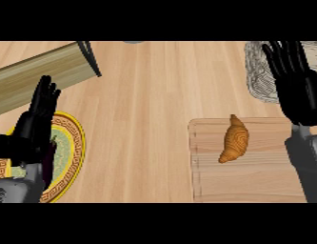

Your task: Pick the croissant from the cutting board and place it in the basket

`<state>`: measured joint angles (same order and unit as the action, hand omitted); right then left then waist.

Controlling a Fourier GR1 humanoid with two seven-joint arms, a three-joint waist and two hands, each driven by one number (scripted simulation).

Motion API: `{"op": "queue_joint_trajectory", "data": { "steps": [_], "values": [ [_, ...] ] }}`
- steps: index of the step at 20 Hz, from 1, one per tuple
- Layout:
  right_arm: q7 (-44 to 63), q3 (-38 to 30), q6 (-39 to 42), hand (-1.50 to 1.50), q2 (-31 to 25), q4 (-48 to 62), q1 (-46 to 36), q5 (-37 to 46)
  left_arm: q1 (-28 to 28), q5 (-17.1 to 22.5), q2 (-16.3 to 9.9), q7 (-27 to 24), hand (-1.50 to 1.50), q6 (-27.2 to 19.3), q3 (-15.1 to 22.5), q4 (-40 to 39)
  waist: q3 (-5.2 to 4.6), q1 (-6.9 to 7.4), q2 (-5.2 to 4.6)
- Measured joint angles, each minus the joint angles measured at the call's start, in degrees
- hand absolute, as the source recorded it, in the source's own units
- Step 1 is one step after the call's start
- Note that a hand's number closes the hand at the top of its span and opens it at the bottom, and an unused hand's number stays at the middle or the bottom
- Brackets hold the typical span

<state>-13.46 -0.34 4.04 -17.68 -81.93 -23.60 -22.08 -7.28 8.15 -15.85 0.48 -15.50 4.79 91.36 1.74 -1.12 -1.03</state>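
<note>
The wooden worktop [153,95] carries a cutting board [210,181] at lower right, a wire basket [259,81] at upper right and a yellow-rimmed plate [73,143] at left. The right hand [298,81] hovers with fingers straight and spread over the basket's edge, holding nothing. The left hand [34,124] rests open above the plate. The croissant [234,139] lies untouched on the board, so the pick seems not yet begun; next, the right hand likely must come back and down, then curl around it.

The light wooden counter [147,105] carries a cutting board [259,181] at its near right, a wire basket [259,81] at the far right (partly hidden), and a yellow-rimmed plate [69,147] near left.
</note>
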Motion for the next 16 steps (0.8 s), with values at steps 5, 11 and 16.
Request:
{"op": "queue_joint_trajectory", "data": {
  "steps": [5, 11, 16],
  "values": [
    [0.2, -4.4, 4.5, 1.50, -5.6, 7.5, -4.0, -0.8, -2.0, 0.8, -3.3, 3.8, 0.00, 3.6, -1.8, -4.5, -1.21, 1.11, 0.46],
    [-3.0, 7.5, 8.3, -1.50, -12.7, 5.7, -5.3, 16.5, -1.7, 2.2, -5.1, 8.2, 0.00, 7.0, -1.4, -7.3, -1.78, 2.47, 0.38],
    [0.3, 18.6, -5.4, -1.50, -2.9, 1.8, -3.7, 31.8, -2.2, 3.5, -5.9, 10.1, 0.00, 8.9, -2.3, -9.0, -1.80, 1.84, 0.90]
  ]
}}
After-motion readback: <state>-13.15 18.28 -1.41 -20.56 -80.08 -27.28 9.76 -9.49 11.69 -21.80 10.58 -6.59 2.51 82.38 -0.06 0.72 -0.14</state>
